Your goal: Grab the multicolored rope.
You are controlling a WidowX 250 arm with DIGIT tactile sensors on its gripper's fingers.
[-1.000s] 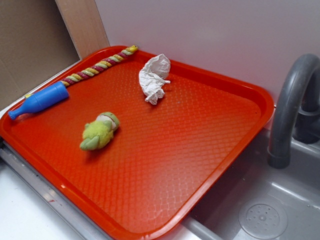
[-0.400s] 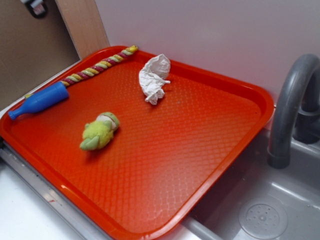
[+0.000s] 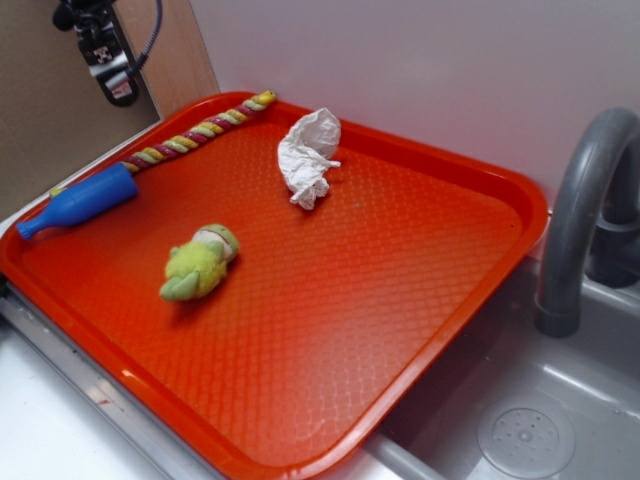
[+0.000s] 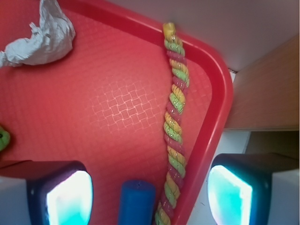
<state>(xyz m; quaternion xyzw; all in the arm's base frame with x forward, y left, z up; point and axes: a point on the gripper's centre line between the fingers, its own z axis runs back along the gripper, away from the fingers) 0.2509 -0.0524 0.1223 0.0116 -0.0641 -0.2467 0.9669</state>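
A: Where does the multicolored rope point(image 4: 174, 126) lie?

B: Along the red tray's point(image 4: 220, 112) right rim in the wrist view, long axis running top to bottom of the frame, beside the blue bottle point(image 4: 137, 202).

A: And the end effector point(image 4: 150, 194)?

B: Wide open, empty; the rope sits between its fingers point(image 4: 69, 193), nearer the right one, apparently well below.

No words, numbers or signs to read anywhere. Nothing printed on the rope point(image 4: 174, 123), the blue bottle point(image 3: 75, 201), the tissue point(image 3: 308, 155) or the red tray point(image 3: 420, 290). Small white patch on the tool point(image 3: 108, 60) in the outside view, too tiny and blurry to read.
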